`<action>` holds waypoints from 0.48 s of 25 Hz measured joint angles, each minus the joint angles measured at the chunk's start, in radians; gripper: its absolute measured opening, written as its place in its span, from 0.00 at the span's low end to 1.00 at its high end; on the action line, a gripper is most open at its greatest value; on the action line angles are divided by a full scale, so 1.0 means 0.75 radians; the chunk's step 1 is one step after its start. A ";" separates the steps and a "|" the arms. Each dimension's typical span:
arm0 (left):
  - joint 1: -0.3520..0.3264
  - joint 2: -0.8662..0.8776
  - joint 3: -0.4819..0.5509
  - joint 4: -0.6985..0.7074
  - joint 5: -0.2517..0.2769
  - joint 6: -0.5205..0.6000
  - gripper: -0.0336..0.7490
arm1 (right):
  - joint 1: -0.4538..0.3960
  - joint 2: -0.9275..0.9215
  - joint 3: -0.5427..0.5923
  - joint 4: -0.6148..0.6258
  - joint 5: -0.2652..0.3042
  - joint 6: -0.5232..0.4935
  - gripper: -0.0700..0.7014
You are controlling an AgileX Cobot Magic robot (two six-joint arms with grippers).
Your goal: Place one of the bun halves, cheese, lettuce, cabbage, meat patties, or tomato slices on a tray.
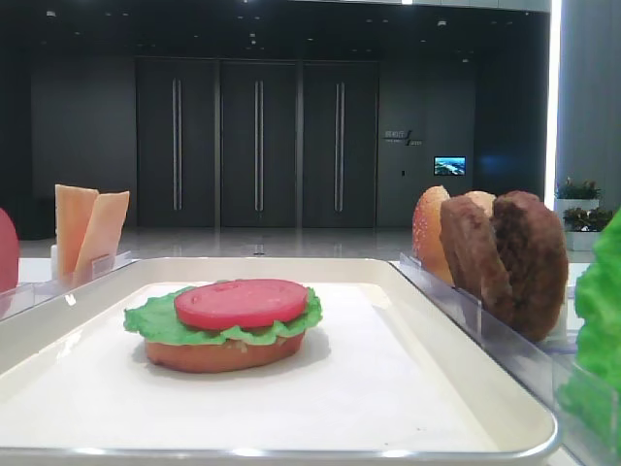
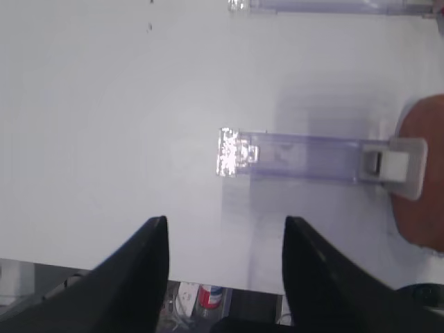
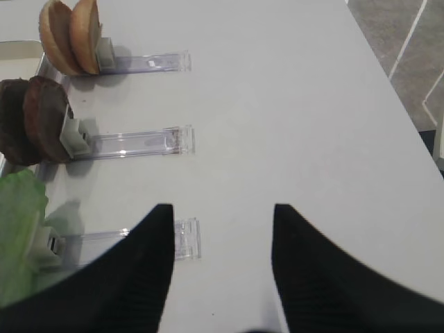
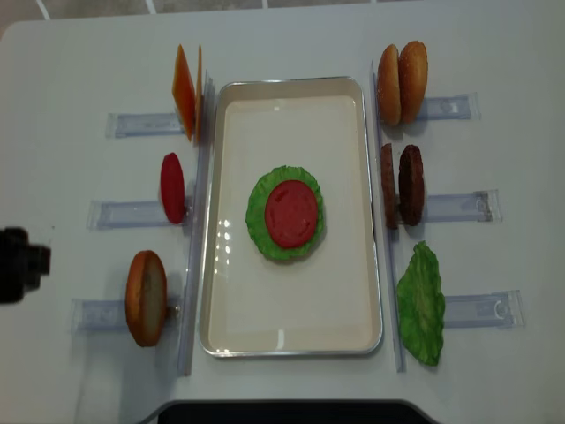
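Observation:
The cream tray [image 4: 291, 340] holds a stack: a flat bun base [image 1: 225, 353], a green lettuce leaf [image 4: 260, 231] and a red tomato slice [image 4: 290, 213] on top. Upright in clear holders stand cheese [image 4: 184, 91], another tomato slice [image 4: 172, 187] and a bun half [image 4: 146, 298] on the left, and two bun halves [image 4: 402, 81], meat patties [image 4: 402, 185] and lettuce [image 4: 422, 303] on the right. My left gripper [image 2: 224, 220] is open and empty over the table's left edge, short of the bun half [image 2: 430, 118]. Over bare table, my right gripper [image 3: 222, 208] is open and empty.
Clear plastic holders [image 4: 459, 208] stick out from both long sides of the tray. The left arm's black end [image 4: 18, 263] is at the table's far left. Beyond the table edge in the left wrist view lies floor clutter [image 2: 208, 297].

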 joint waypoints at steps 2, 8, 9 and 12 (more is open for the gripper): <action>0.000 -0.169 0.094 -0.016 -0.003 0.010 0.55 | 0.000 0.000 0.000 0.000 0.000 0.000 0.50; 0.000 -0.598 0.258 -0.064 -0.010 0.041 0.55 | 0.000 0.000 0.000 0.000 0.000 0.000 0.49; 0.000 -0.637 0.258 -0.066 -0.010 0.046 0.55 | 0.000 0.000 0.000 0.000 0.000 0.000 0.49; 0.000 -0.738 0.261 -0.100 -0.010 0.101 0.55 | 0.000 0.000 0.000 0.000 0.000 0.000 0.49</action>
